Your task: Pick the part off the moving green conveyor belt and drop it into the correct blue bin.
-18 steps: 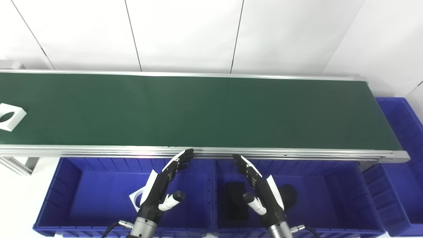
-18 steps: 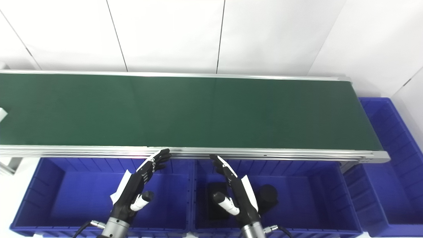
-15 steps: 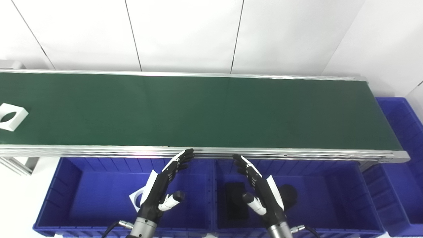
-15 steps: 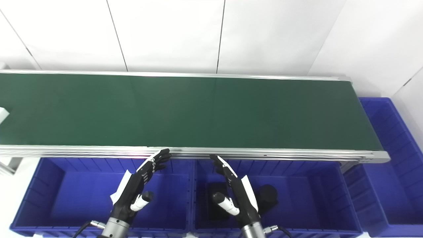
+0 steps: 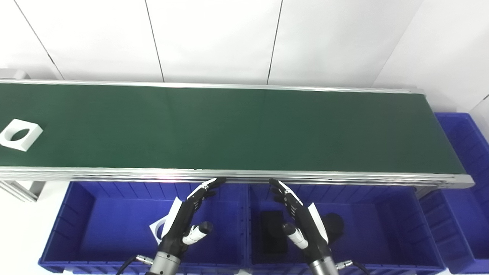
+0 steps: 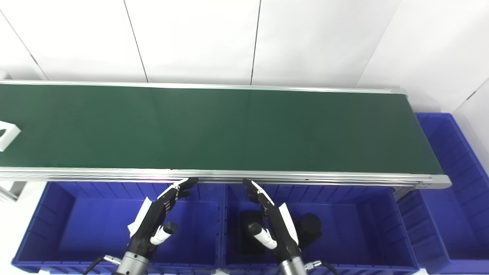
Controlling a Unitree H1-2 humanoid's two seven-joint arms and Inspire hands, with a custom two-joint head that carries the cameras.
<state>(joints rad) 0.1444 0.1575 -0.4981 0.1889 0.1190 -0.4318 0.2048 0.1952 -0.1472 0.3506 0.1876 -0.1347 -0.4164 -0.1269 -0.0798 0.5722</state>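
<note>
White part [image 5: 21,129] w/ round hole rides far left on green belt [image 5: 244,130], well apart from left hand [image 5: 187,219] & right hand [image 5: 301,217], both spread open & empty above blue bins [image 5: 76,214]; mistimed reach likely misses it

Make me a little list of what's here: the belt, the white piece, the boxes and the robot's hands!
belt: green conveyor belt, bare except for one part at its far left
part on belt: white square part with a round hole, lying flat
left hand: left hand, open, over the left blue bin
right hand: right hand, open, over the middle blue bin
in left bin: a white part, partly hidden by the hand
in middle bin: black parts
</note>
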